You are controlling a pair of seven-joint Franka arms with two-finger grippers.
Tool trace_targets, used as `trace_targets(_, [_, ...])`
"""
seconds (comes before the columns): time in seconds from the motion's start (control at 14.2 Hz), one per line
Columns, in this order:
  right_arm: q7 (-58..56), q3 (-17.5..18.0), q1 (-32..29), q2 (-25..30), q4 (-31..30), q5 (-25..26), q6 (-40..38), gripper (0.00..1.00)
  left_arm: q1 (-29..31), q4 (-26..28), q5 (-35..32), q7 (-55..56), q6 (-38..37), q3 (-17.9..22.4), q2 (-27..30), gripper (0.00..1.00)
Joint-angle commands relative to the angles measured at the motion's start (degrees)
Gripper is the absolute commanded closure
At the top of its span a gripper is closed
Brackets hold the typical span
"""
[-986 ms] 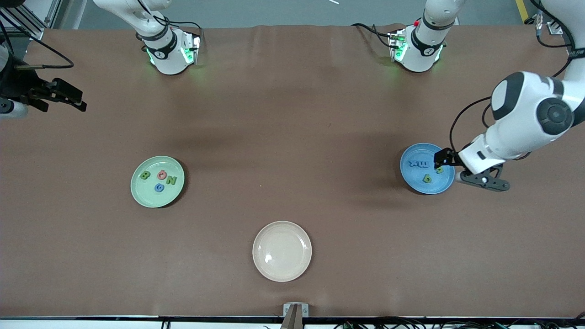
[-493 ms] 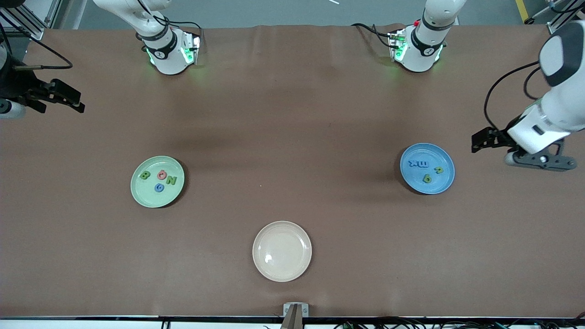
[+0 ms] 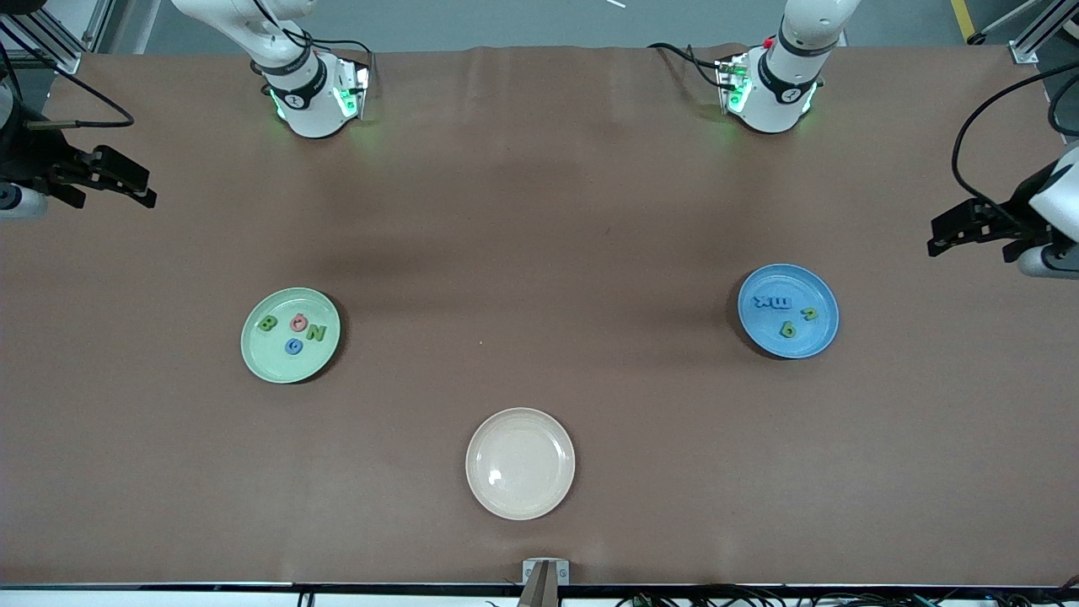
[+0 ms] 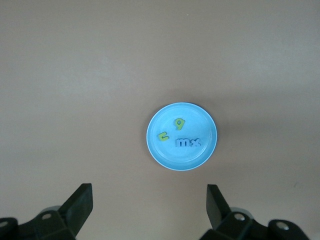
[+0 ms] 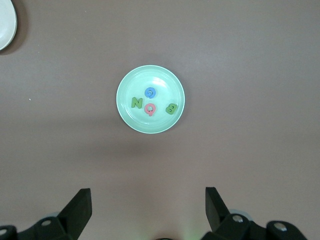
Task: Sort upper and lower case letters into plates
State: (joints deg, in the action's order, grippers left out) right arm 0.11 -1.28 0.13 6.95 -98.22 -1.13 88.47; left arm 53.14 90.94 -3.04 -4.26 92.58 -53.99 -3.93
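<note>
The pale green plate (image 3: pixel 253 354) (image 5: pixel 150 75) holds a green B (image 3: pixel 268 323), a pink G (image 3: pixel 298 321), a green N (image 3: pixel 315 332) and a blue G (image 3: pixel 293 346). In the blue plate (image 3: pixel 813 337) (image 4: pixel 202 122) lie a blue x (image 3: pixel 761 301), a blue m (image 3: pixel 780 303), a green u (image 3: pixel 809 314) and a green b (image 3: pixel 788 329). My left gripper (image 3: pixel 942 234) (image 4: pixel 149 200) hangs open and empty over the table's edge at the left arm's end. At the right arm's end my right gripper (image 3: pixel 143 187) (image 5: pixel 148 202) waits open and empty.
A cream plate (image 3: pixel 520 463) (image 5: pixel 5 25) with nothing in it stands near the front camera, midway along the table. Both robot bases stand along the table edge farthest from that camera. Brown cloth covers the table.
My left gripper has drawn back from over the blue plate toward the left arm's end of the table. The letters, plates and right arm have stayed still.
</note>
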Motion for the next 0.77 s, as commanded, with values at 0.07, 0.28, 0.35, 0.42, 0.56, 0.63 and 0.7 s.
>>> trace_targets(0.07, [-0.20,0.57,-0.92,1.84,-1.72,-0.19,0.12,0.00,0.21,-3.92,1.02,-0.23,-2.75,0.20,-0.20,0.00])
trace_targets(0.28, [-0.20,0.57,-0.92,1.76,-1.72,-0.19,0.12,0.00,0.21,-4.45,0.85,0.12,-3.72,0.20,-0.20,0.00])
trace_targets(0.35, [-0.20,0.57,-0.92,1.76,-1.72,-0.19,0.12,0.00,0.12,-4.46,0.58,0.91,-3.90,0.20,-0.20,0.00])
trace_targets(0.42, [-0.20,0.57,-0.92,1.76,-1.72,-0.19,0.12,0.00,0.03,-4.54,0.58,3.01,-4.33,0.11,-0.29,0.00])
trace_targets(0.56, [-0.20,0.57,-0.83,1.76,-1.72,-0.19,0.12,0.00,0.03,-4.63,0.15,5.65,-5.12,0.03,-1.34,0.00])
trace_targets(0.63, [-0.20,0.57,-0.92,1.76,-1.72,-0.19,0.04,0.00,-0.05,-4.63,-0.03,5.66,-5.30,-0.15,-1.43,0.00])
trace_targets(0.7, [-0.20,0.57,-0.92,1.76,-1.72,-0.19,-0.05,0.00,-0.40,-4.72,-0.03,5.75,-5.30,-0.32,-1.52,0.00])
